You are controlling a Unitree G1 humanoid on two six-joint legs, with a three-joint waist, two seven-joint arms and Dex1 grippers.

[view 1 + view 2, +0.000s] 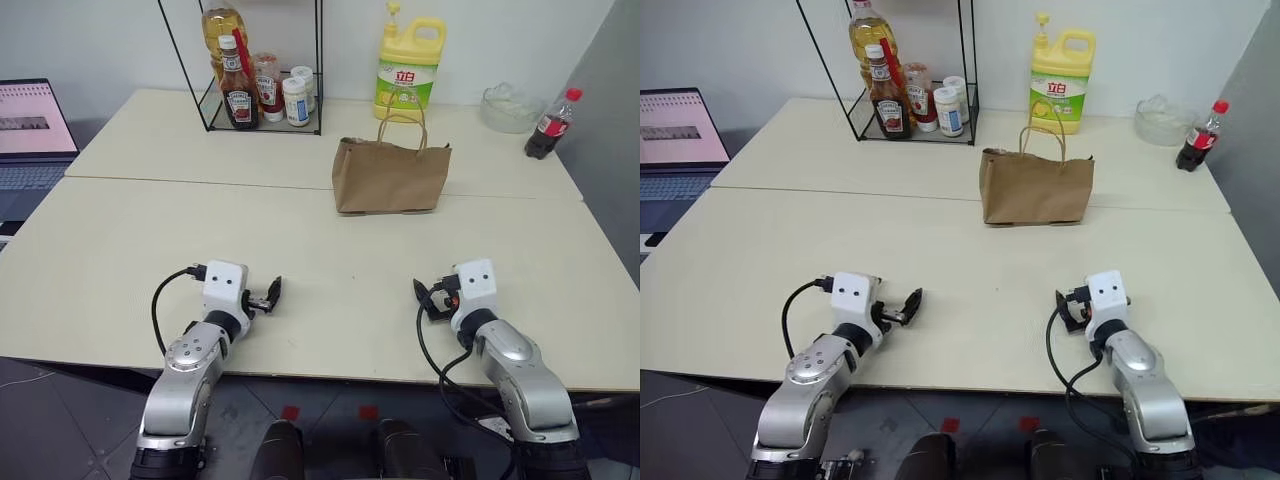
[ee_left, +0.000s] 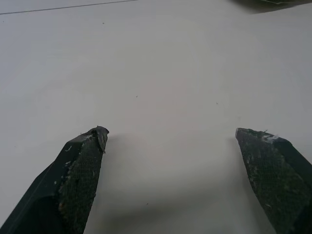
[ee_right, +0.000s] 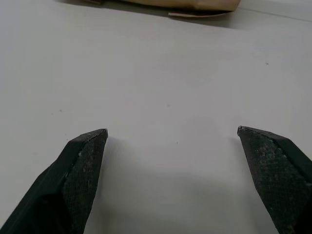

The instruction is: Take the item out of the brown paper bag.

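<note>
The brown paper bag [image 1: 391, 177] is set upright on the far middle of the table [image 1: 300, 240], its contents hidden. Nearer, well apart from it, the left end effector [image 1: 268, 296] and right end effector [image 1: 430, 301] are held wide open and empty.

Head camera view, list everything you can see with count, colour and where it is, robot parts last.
brown paper bag: one, kraft brown, upright mid-table, handles up.
yellow detergent jug: one, yellow, behind the bag.
dark cola bottle: one, red cap, far right.
clear bowl: one, beside the cola.
black wire rack: one, far left-centre, holding ketchup bottles, an oil bottle and white jars.
laptop: one, open, left edge.
cream table: bears all.
left gripper: black, open, near edge.
right gripper: black, open, near edge.
</note>
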